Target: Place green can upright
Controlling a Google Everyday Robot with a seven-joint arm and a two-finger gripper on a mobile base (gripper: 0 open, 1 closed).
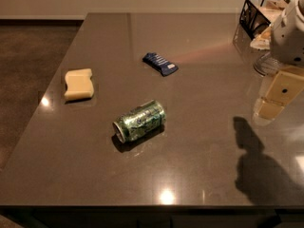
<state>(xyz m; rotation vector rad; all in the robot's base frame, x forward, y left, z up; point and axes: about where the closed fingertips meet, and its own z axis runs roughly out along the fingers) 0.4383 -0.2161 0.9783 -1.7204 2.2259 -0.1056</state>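
Observation:
The green can (139, 121) lies on its side near the middle of the dark grey table (199, 141), its silver end facing front left. Its label is mottled green and white. My gripper (277, 101) hangs at the right edge of the view, well to the right of the can and above the table, holding nothing. It casts a shadow on the table below it.
A dark blue snack wrapper (160, 63) lies behind the can. A pale yellow sponge (79, 84) sits at the left. A black wire basket (260, 14) with items stands at the back right corner. The table's front edge runs along the bottom.

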